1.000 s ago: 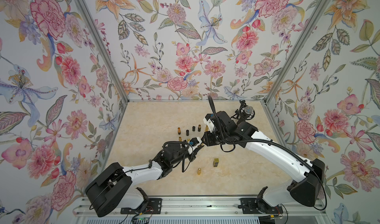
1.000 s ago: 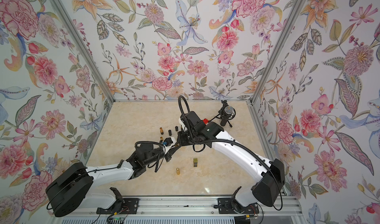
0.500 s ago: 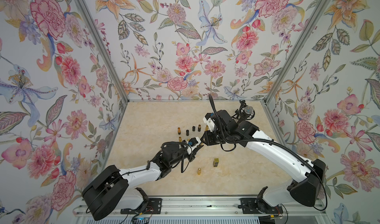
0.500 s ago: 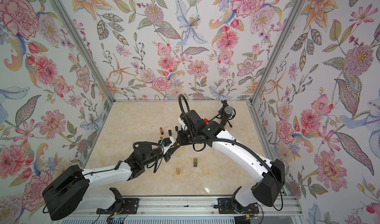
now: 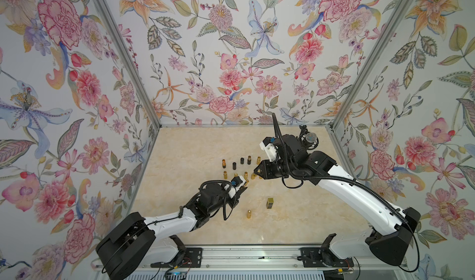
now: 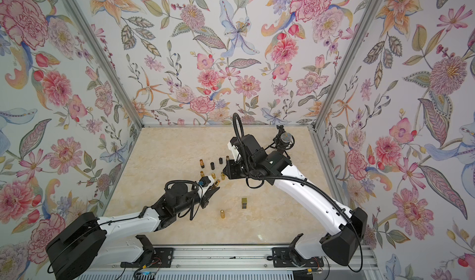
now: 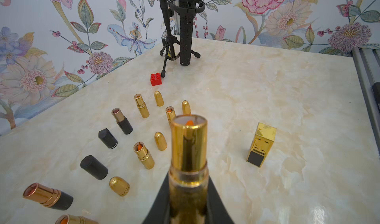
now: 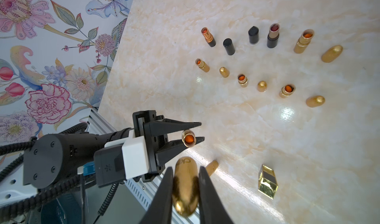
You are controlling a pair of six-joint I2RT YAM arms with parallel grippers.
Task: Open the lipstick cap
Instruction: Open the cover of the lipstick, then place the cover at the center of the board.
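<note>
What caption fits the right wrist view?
Right hand holds the gold cap; left hand grips the uncapped lipstick above the table.

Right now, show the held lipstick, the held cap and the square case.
held lipstick [image 7: 188, 142]: left wrist view, tube wall.
held cap [image 8: 185, 190]: right wrist view, side.
square case [image 5: 269, 203]: in a top view, side.

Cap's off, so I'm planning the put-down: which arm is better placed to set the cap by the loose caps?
Right, likely: the right gripper is shut on the cap, near the loose caps; the left gripper holds the open lipstick.
</note>
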